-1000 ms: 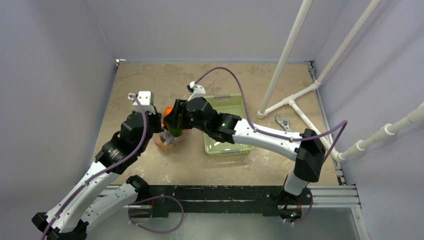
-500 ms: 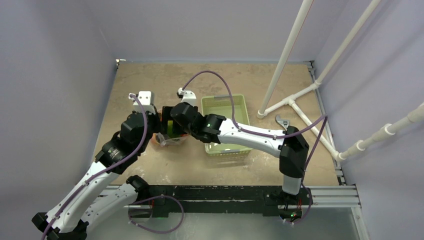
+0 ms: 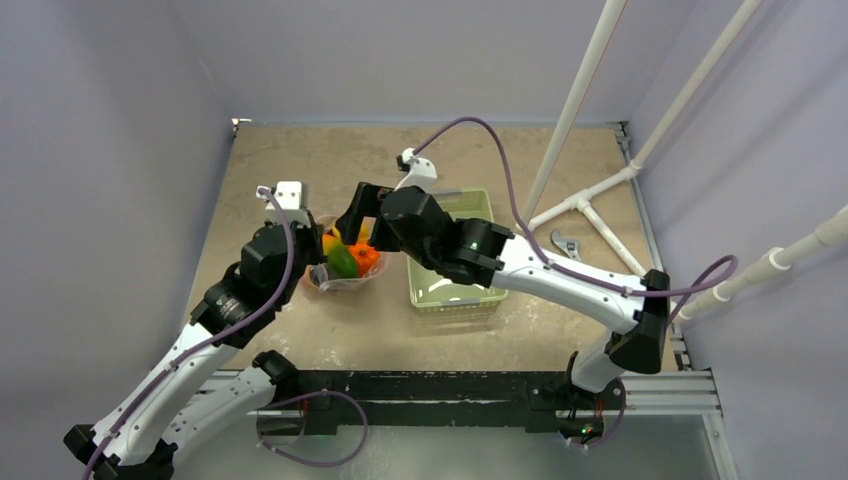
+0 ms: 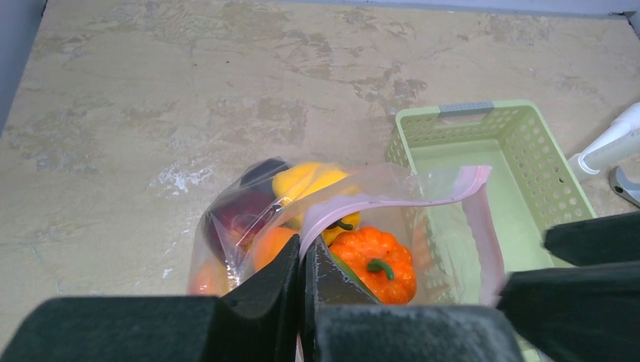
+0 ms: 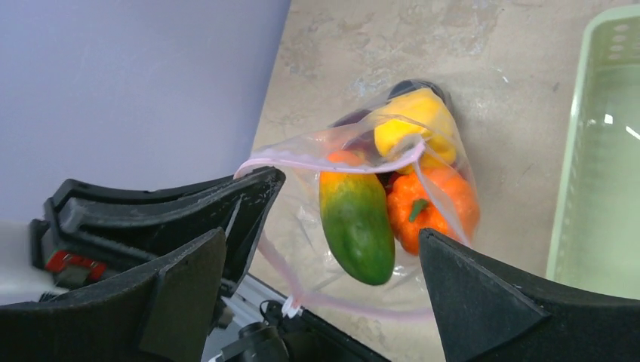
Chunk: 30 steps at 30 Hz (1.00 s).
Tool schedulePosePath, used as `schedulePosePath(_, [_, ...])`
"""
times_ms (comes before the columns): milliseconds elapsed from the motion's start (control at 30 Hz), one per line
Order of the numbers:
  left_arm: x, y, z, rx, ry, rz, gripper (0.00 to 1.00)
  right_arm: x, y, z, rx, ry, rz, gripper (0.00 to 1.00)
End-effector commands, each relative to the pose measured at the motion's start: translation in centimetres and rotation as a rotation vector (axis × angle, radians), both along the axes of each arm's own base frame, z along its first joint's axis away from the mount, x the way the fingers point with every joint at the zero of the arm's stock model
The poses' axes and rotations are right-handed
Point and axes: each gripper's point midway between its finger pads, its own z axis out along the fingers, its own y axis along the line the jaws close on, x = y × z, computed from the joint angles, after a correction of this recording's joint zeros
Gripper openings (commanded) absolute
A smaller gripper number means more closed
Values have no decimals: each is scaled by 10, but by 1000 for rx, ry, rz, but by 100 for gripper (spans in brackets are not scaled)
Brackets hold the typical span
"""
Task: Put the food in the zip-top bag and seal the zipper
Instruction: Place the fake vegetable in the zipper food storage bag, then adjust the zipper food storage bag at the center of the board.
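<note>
**Bag pinched open, food inside, zipper unsealed**

In the top view we see the zip-top bag (image 3: 335,285) sitting on the bench (image 3: 300,160) just left of the green basket (image 3: 455,300), with its mouth facing up. The left hand (image 4: 303,260) is at the bag's left rim. Its fingers are pressed fully together with the pink zipper (image 4: 488,234) clamped between them. The right hand (image 5: 321,234) hangs over the mouth, fingers spread wide and holding nothing.

The food (image 3: 350,258) lies inside the bag. The left wrist view shows us the pinch on the strip, which the arm hides from above. It also shows the pumpkin (image 4: 375,260), the yellow pepper (image 4: 306,181) and the purple eggplant (image 4: 235,219) at the left.

Only the right wrist view shows the green piece (image 5: 358,222) whole. Its long axis runs nearly top to bottom of that frame, orange-tinted end uppermost, and it touches the pumpkin.

The zipper gapes as a loop. In the left wrist view it runs from the hand up to the right, then turns down the right edge.
</note>
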Motion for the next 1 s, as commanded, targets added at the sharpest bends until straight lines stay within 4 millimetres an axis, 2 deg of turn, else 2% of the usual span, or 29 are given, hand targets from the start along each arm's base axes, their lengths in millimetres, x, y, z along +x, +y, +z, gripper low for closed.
schedulePosePath(0, [3, 0, 5, -5, -21, 5, 0, -8, -34, -5, -6, 60, -91, 99])
schedulePosePath(100, [3, 0, 4, -4, -19, 4, 0, -16, -47, -16, -5, 98, -101, 98])
schedulePosePath(167, [3, 0, 3, -3, -17, 3, 0, -22, -54, -33, -26, 131, -98, 96])
schedulePosePath(333, [3, 0, 3, -3, -15, 1, 0, -32, -59, -56, -38, 181, -83, 91])
schedulePosePath(567, [3, 0, 2, -4, -13, 1, 0, -35, -44, -71, -41, 207, -38, 82])
schedulePosePath(767, [2, -1, 4, -9, -17, -3, 0, -26, -28, -82, -83, 190, -27, 74])
schedulePosePath(867, [1, -1, 3, -9, -17, -7, 0, -20, -21, -85, -96, 181, -36, 67])
schedulePosePath(967, [1, -1, 3, -9, -17, -10, 0, -14, -16, -82, -93, 161, -44, 55])
